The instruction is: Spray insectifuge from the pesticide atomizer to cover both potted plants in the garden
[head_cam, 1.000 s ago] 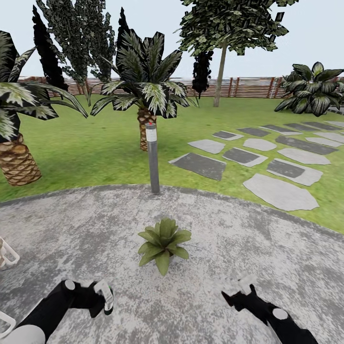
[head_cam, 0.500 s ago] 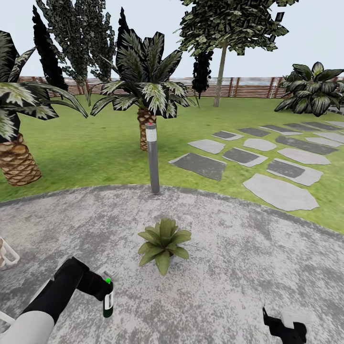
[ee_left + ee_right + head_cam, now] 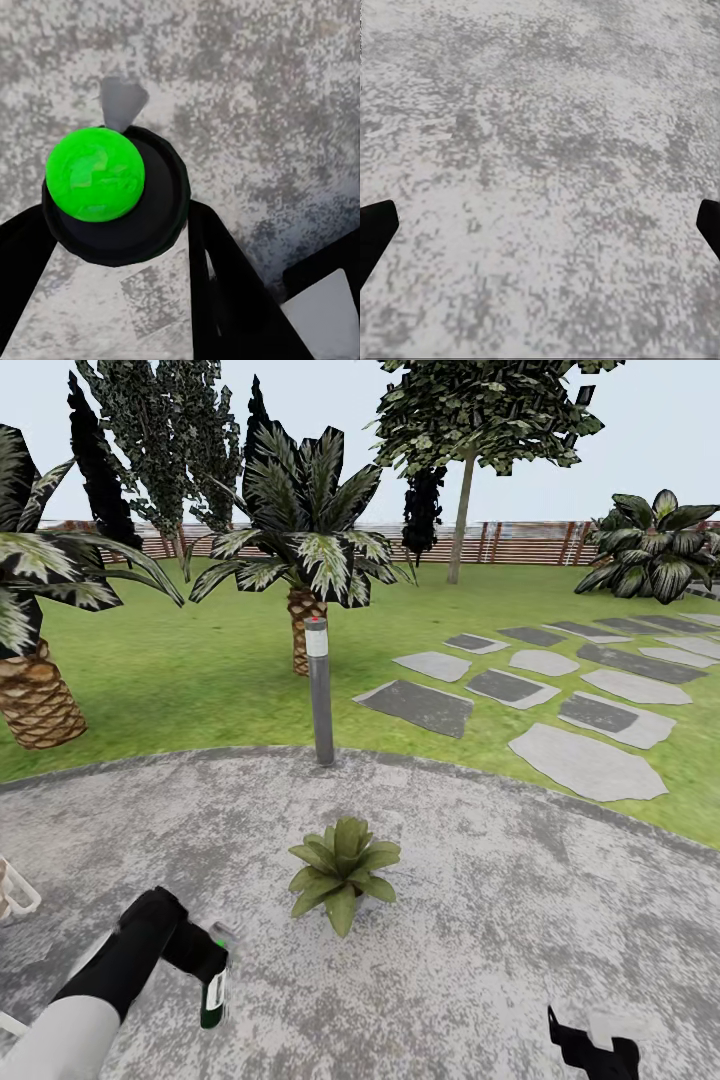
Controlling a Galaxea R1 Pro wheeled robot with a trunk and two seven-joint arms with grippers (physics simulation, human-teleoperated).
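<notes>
The lawn point(image 3: 200, 680) runs back to a slatted fence point(image 3: 520, 543), with flat stepping stones point(image 3: 585, 760) laid across its right side. Nearer, the round stone patio point(image 3: 480, 920) takes up the lower part of the head view, its far edge curving against the grass. Two palms stand on the lawn, one at the left point(image 3: 35, 660) and one behind the patio's far edge point(image 3: 305, 560), with a taller tree point(image 3: 465, 460) near the fence and a broad-leaved bush point(image 3: 655, 545) at the far right. A grey bollard lamp point(image 3: 319, 690) stands upright right at the patio's far edge. A potted plant point(image 3: 342, 868) sits on the patio, about midway between that edge and the robot, its leaves hiding any pot. At the patio's near left, the left gripper point(image 3: 212, 972) is clamped on the atomizer point(image 3: 212, 1000), which hangs below it, upright with a slight tilt, above the stone and apart from the plant. In the left wrist view the bottle's green top point(image 3: 95, 174) shows between the dark fingers point(image 3: 225, 292). At the near right, the right gripper point(image 3: 590, 1050) hangs low over bare stone; in its wrist view the fingertips point(image 3: 376, 232) stand wide apart with nothing between them.
</notes>
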